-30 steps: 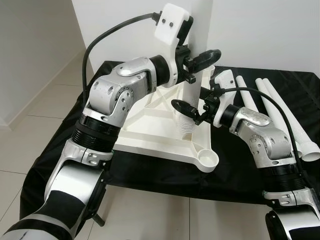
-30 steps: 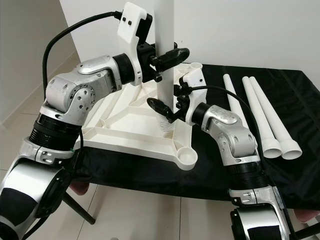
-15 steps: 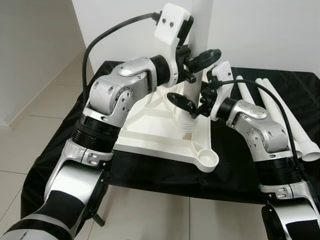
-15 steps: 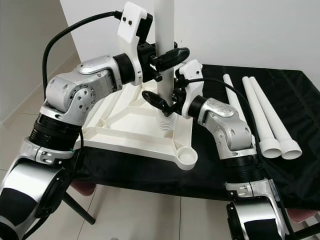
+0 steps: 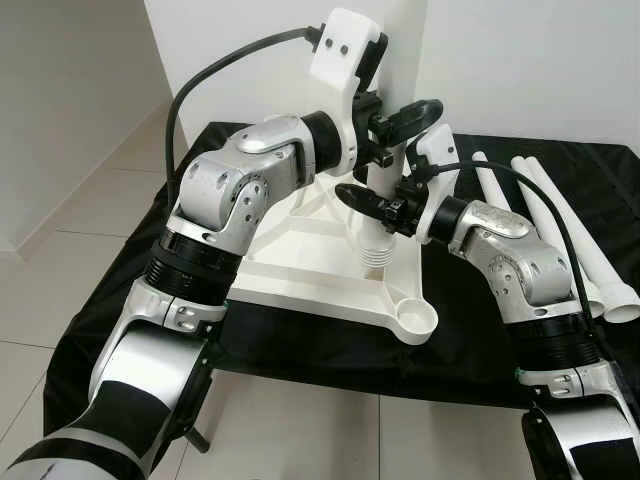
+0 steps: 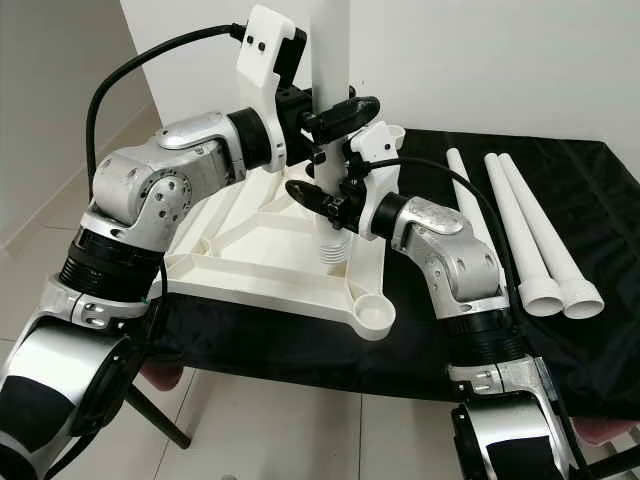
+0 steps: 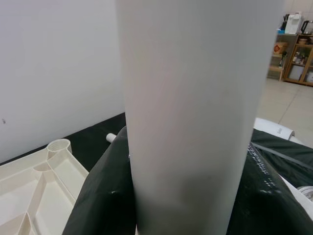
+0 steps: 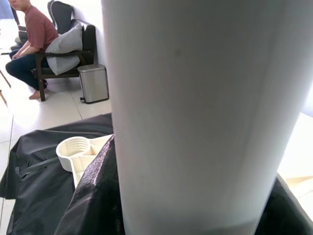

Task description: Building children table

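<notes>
Black cloth covers your surface [image 5: 300, 340], where the upturned white tabletop [image 5: 320, 265] lies. Your right claw [image 5: 375, 205] clamps the upright white leg [image 6: 330, 100] low, above its threaded end. Your left claw [image 5: 400, 118] grips it higher. Farther right, 3 spare legs [image 6: 525, 235] lie flat.

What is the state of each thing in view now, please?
Table leg: upright, threaded end held above the tabletop.
Tabletop: lying upside down on the black cloth.
Left gripper: fingers closed around the leg, high up.
Right gripper: fingers closed around the leg, lower down.
Three spare legs: lying flat on the cloth, unattached.
</notes>
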### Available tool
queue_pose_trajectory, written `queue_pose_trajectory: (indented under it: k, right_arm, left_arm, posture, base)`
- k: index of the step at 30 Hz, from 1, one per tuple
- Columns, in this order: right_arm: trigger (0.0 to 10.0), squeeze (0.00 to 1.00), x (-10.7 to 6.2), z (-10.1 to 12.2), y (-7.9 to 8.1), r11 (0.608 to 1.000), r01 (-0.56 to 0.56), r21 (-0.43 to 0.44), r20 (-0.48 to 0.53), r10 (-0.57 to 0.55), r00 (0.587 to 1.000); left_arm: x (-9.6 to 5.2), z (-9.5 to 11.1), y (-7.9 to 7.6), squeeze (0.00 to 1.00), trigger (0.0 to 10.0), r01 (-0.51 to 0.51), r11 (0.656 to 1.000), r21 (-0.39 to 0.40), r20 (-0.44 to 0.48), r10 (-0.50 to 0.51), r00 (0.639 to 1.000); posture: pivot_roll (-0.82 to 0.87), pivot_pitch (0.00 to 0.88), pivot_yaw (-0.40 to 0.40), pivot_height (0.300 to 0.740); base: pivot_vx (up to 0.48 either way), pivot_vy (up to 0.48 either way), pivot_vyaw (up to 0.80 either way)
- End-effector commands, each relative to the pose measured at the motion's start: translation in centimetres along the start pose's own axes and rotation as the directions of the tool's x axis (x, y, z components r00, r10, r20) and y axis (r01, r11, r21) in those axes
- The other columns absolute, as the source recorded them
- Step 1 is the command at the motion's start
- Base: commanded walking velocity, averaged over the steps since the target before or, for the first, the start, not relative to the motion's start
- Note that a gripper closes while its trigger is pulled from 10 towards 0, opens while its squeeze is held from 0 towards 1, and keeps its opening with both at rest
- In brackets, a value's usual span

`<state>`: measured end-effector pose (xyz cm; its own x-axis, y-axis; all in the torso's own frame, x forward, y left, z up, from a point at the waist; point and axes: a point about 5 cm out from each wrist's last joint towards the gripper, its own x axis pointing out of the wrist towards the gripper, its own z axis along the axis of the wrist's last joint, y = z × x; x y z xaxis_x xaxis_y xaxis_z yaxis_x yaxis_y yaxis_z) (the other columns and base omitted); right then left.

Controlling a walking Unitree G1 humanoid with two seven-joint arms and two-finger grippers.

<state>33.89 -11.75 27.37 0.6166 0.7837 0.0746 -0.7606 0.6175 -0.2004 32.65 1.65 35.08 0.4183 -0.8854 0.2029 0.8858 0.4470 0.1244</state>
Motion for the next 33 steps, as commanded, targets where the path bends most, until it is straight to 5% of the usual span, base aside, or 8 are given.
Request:
queue_pose_trajectory:
  k: [1, 6, 7, 8, 9, 13, 14, 33]
  right_arm:
    - [10.0, 0.00, -0.3, -0.8, -0.3, 1.000, 0.017, 0.007, -0.049, -0.017, 0.999]
    - [10.0, 0.00, -0.4, -1.2, -0.4, 1.000, 0.021, 0.008, -0.075, -0.020, 0.997]
    - [2.9, 0.00, -0.4, -1.4, -0.4, 1.000, 0.019, 0.008, -0.080, -0.018, 0.997]
    - [2.9, 0.00, -0.4, -1.4, -0.4, 1.000, 0.019, 0.008, -0.080, -0.018, 0.997]
    - [0.0, 0.00, -0.5, -1.5, -0.3, 1.000, 0.016, 0.015, -0.082, -0.015, 0.996]
    - [0.0, 0.00, -0.5, -1.5, -0.2, 1.000, 0.013, 0.024, -0.075, -0.011, 0.997]
    - [10.0, 0.00, -0.4, -1.5, -0.2, 1.000, 0.021, 0.020, -0.073, -0.020, 0.997]
    - [10.0, 0.00, -0.8, -1.3, -2.1, 0.983, 0.178, 0.043, -0.010, -0.177, 0.984]
  left_arm:
    - [0.1, 0.9, -1.0, 0.00, 10.0, 0.136, 0.990, 0.033, 0.019, -0.136, 0.990]
    - [0.2, 0.9, -1.2, 0.00, 10.0, 0.143, 0.989, 0.036, 0.020, -0.144, 0.989]
    - [0.2, 0.9, -1.2, 0.00, 10.0, 0.146, 0.989, 0.037, 0.020, -0.147, 0.989]
    - [0.2, 0.9, -1.2, 0.00, 10.0, 0.146, 0.989, 0.037, 0.020, -0.147, 0.989]
    - [0.2, 0.9, -1.3, 0.00, 10.0, 0.151, 0.988, 0.038, 0.020, -0.152, 0.988]
    - [0.2, 0.9, -1.5, 0.00, 10.0, 0.159, 0.986, 0.042, 0.018, -0.160, 0.987]
    - [0.1, 0.9, -1.5, 1.00, 10.0, 0.163, 0.986, 0.032, 0.021, -0.164, 0.986]
    - [-0.8, 1.0, -0.4, 1.00, 10.0, 0.135, 0.985, -0.110, 0.043, -0.131, 0.990]
  posture:
    - [-0.14, 0.033, 0.061, 0.740]
    - [-0.14, 0.034, 0.062, 0.740]
    - [-0.14, 0.034, 0.064, 0.740]
    - [-0.14, 0.034, 0.064, 0.740]
    - [-0.14, 0.034, 0.064, 0.740]
    - [-0.14, 0.036, 0.064, 0.740]
    - [-0.14, 0.036, 0.063, 0.740]
    - [-0.13, 0.041, 0.064, 0.740]
  base:
    - [0.000, 0.000, 0.00]
    - [0.000, 0.000, 0.00]
    - [0.000, 0.000, 0.00]
    - [0.000, 0.000, 0.00]
    - [0.000, 0.000, 0.00]
    - [0.000, 0.000, 0.00]
    - [0.000, 0.000, 0.00]
    - [0.000, 0.000, 0.00]
